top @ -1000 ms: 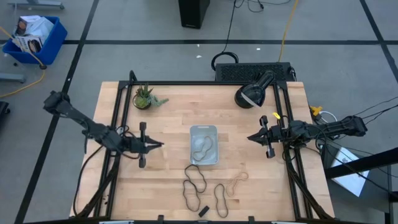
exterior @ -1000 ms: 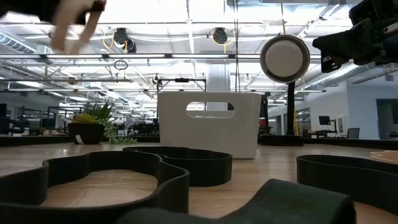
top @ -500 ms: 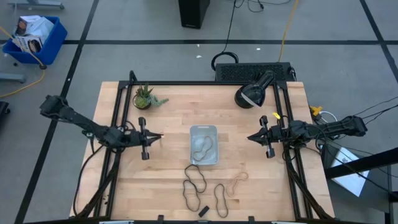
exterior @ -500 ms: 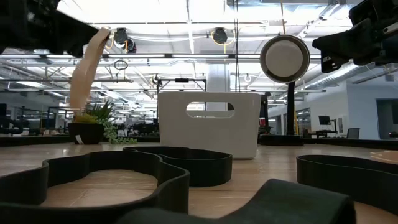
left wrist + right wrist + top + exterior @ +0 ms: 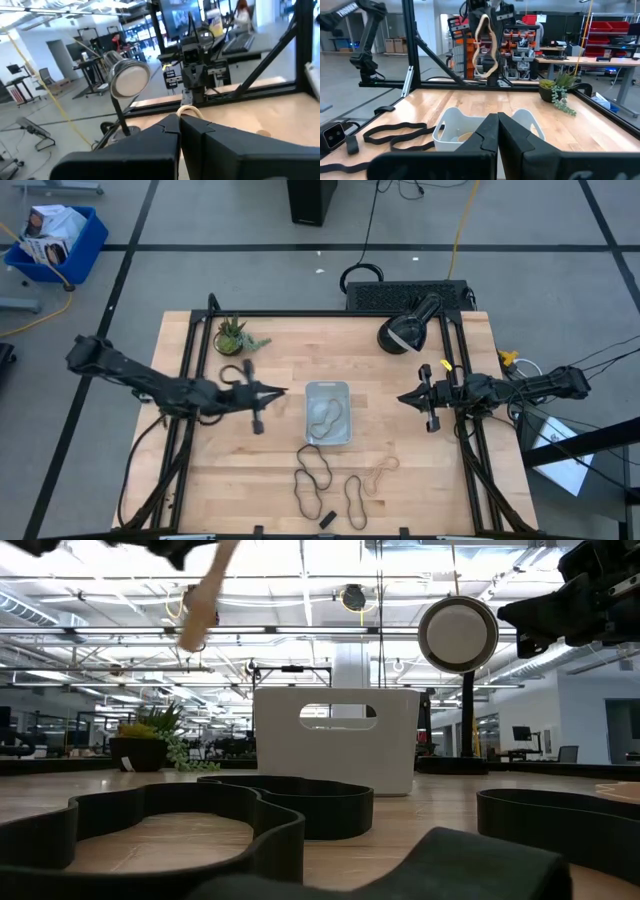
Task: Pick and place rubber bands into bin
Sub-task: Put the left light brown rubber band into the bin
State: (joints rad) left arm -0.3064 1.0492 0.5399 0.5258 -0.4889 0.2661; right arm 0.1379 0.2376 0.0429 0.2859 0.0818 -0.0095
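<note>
From above, the left gripper (image 5: 272,392) has moved closer to the bin (image 5: 328,412) than a moment ago, jaws clamped on a tan rubber band (image 5: 485,46). In the right wrist view that band dangles above the table. The right gripper (image 5: 408,399) waits beside the bin, jaws together.

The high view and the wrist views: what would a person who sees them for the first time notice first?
First, the left gripper, in the air just left of the bin, shut on a tan rubber band that hangs from it as a twisted loop. Next, the black rubber bands that lie on the table's near part in front of the bin. The right gripper waits at the table's right side, shut and empty.
</note>
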